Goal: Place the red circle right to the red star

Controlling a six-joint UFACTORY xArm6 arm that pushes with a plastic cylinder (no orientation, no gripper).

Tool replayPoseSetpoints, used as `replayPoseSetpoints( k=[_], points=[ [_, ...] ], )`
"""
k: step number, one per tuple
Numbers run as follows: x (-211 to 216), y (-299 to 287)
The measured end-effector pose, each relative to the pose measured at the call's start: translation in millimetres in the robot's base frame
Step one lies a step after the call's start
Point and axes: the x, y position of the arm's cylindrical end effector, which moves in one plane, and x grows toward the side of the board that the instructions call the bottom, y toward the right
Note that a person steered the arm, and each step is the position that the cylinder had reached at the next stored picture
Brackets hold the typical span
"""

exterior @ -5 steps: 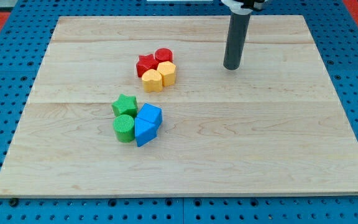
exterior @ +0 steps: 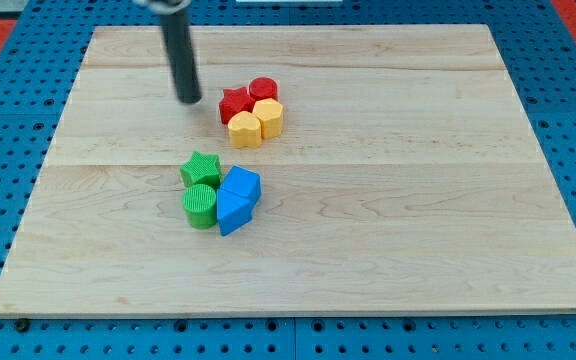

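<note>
The red star (exterior: 233,103) lies above the board's middle. The red circle (exterior: 263,89) touches it on its upper right. Two yellow blocks (exterior: 245,129) (exterior: 270,116) sit tight below the red pair. My tip (exterior: 189,100) rests on the board just left of the red star, a small gap apart from it. The rod rises from there toward the view's top.
A green star (exterior: 201,168), a green cylinder (exterior: 199,206) and two blue blocks (exterior: 240,186) (exterior: 231,212) are clustered below the red and yellow group. The wooden board (exterior: 418,220) lies on a blue pegboard.
The rod has swept from the right of the red and yellow cluster to its left side. No block has moved.
</note>
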Motion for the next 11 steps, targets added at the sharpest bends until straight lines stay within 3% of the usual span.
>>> replayPoseSetpoints(
  k=[1, 3, 4, 8, 9, 10, 11],
  points=[
    [-2.2, 38.2],
    [-80.8, 113.8],
    [-83.3, 184.3],
    [-51.3, 128.4],
    [-38.9, 173.9],
    [-41.4, 174.6],
    [-65.4, 193.1]
  ],
)
